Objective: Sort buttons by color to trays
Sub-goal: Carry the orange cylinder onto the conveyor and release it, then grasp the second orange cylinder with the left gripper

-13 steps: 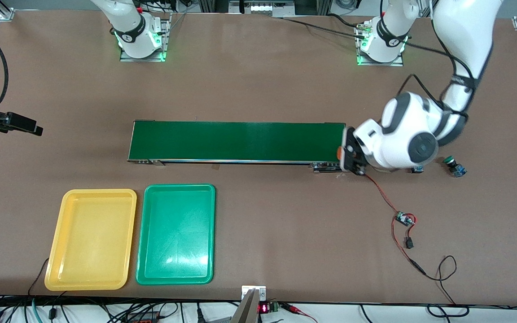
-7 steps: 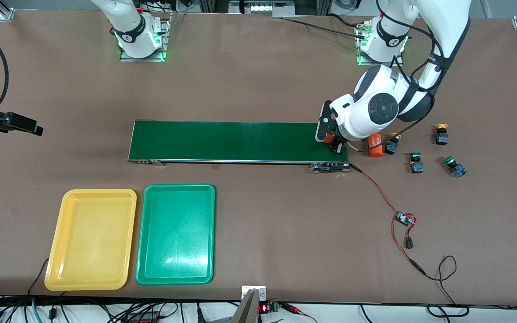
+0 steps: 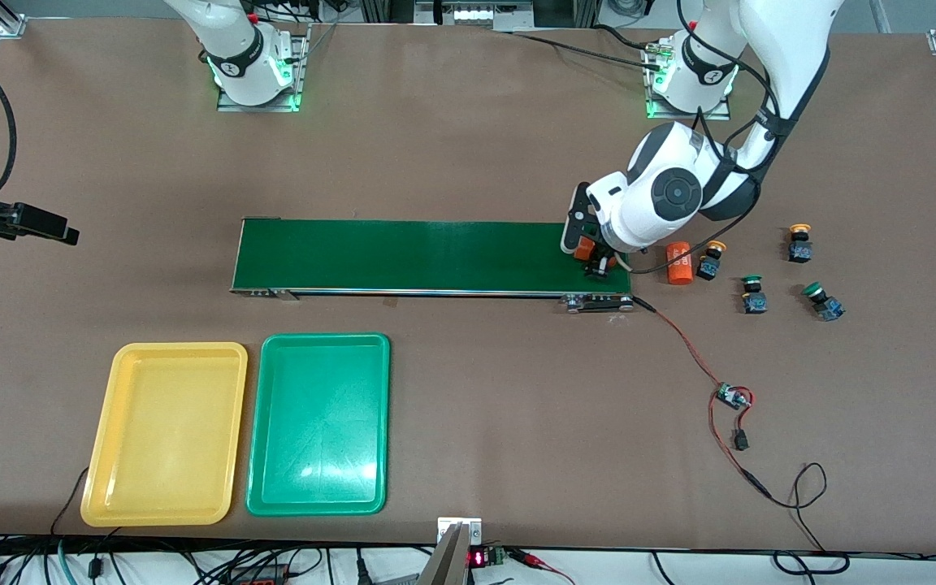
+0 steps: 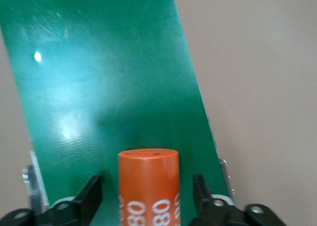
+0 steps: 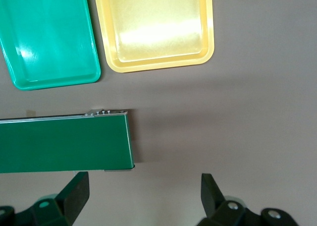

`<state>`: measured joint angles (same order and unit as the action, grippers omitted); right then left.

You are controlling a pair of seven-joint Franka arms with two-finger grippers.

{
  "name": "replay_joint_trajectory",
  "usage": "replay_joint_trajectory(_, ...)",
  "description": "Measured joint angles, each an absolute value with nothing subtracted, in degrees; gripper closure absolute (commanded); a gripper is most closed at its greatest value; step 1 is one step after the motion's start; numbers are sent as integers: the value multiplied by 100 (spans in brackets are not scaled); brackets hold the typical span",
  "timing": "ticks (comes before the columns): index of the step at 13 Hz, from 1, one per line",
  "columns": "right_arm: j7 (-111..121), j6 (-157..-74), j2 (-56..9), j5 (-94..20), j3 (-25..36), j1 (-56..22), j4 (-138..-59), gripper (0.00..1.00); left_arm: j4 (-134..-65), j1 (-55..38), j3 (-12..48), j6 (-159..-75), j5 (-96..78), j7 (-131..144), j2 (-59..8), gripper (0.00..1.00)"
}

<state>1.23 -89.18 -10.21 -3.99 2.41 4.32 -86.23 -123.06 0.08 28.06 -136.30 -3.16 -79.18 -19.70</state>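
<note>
Right now the left end effector (image 3: 595, 258) is at the conveyor belt's (image 3: 427, 256) end nearest the left arm, with an orange cylinder (image 4: 148, 186) lying on its side between its fingers (image 4: 89, 196). The left wrist view shows a gap on both sides of the cylinder, so the fingers look spread and clear of it; the cylinder appears set down on the belt. To finish this step well, the arm should probably lift straight up so neither finger nudges the cylinder.

Both trays, yellow (image 3: 164, 433) and green (image 3: 318, 423), lie bare near the front camera. All four buttons sit on the table (image 3: 468, 146) off the belt's end: yellow ones (image 3: 712, 260) (image 3: 799, 242), green ones (image 3: 753, 294) (image 3: 821, 300). A second cylinder (image 3: 679, 262) lies beside them.

The right end effector (image 5: 143, 196) waits wide open and empty, up over the table near the belt's other end.
</note>
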Motion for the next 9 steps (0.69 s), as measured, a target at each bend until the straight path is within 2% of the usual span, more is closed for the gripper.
replay_joint_trajectory(2, 123, -8890, -1021, -399, 241, 433, -8624, 0, -12258, 191, 2731, -13659, -274, -7934, -1747, 0)
replay_joint_trajectory(4, 123, -8881, -1021, -399, 241, 433, -8624, 0, -12237, 478, 2303, -13653, -258, -8026, -1543, 0)
replay_joint_trajectory(6, 123, -8873, -1021, -399, 241, 433, -8627, 0, -12279, 665, 1940, -13574, -257, -8160, -1517, 0)
replay_joint_trajectory(9, 168, -8825, -1012, -399, 242, 434, -8711, 0, -12484, 797, 1811, -13549, -259, -7656, -1543, 0)
